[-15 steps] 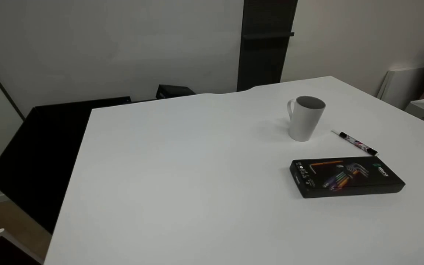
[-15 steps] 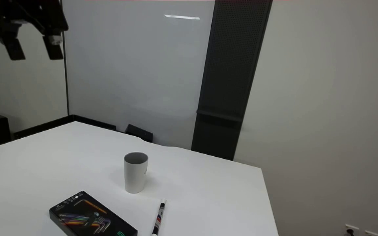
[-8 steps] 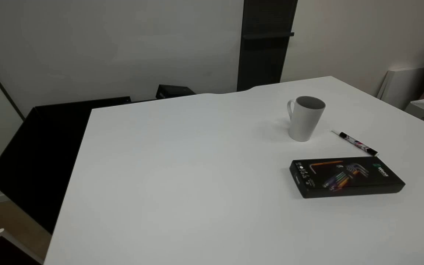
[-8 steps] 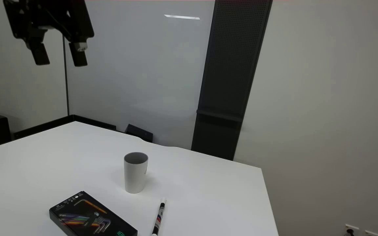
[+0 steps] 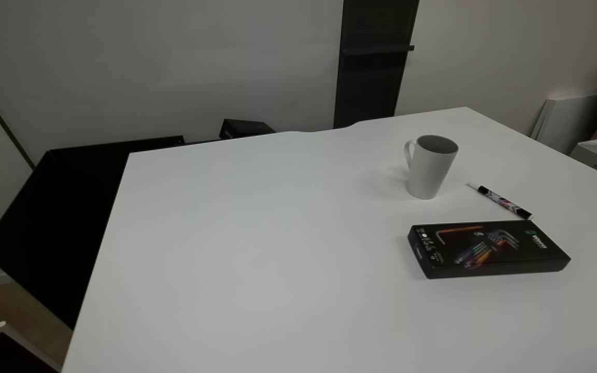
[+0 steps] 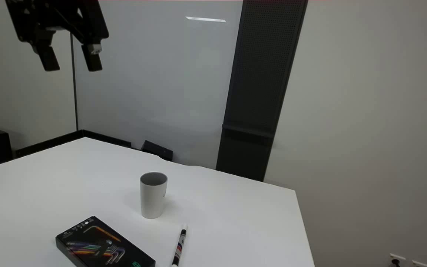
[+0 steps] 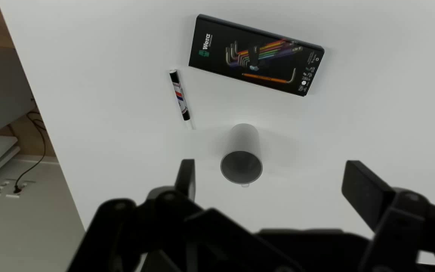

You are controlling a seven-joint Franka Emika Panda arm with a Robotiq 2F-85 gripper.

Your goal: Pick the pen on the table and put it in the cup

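The pen is a black and white marker with a white tip, lying on the white table. It also shows in an exterior view, partly cut off at the bottom edge, and in the wrist view. The cup is a light grey mug standing upright near the pen's tip. It also shows in an exterior view and the wrist view. My gripper is open and empty, high above the table. In the wrist view its spread fingers have only table and cup beyond them.
A flat black box with coloured hex keys printed on it lies close to the pen's dark end; it also shows in the wrist view. A dark panel stands by the wall behind the table.
In an exterior view, the gripper has moved to the right, dipping slightly and then rising a little. It stays open. The pen, cup and box have not moved.
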